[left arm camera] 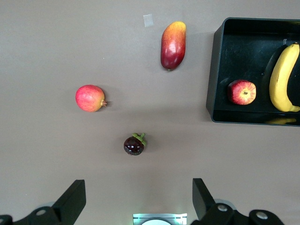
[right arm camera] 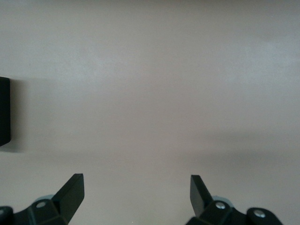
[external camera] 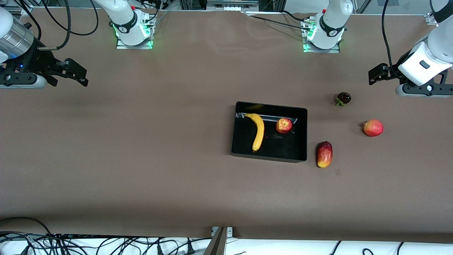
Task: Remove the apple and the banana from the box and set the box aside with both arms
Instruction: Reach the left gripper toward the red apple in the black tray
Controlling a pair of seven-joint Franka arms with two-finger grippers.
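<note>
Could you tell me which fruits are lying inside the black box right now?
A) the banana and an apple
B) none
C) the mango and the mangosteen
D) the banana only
A: the banana and a small red apple lie inside the black box; the other fruits sit on the table outside it.

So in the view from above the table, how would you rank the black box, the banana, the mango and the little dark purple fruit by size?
Largest to smallest, as they look in the front view:
1. box
2. banana
3. mango
4. dark purple fruit
All lie on one table, so nearness hardly skews it.

Banana and apple inside black box.
</note>
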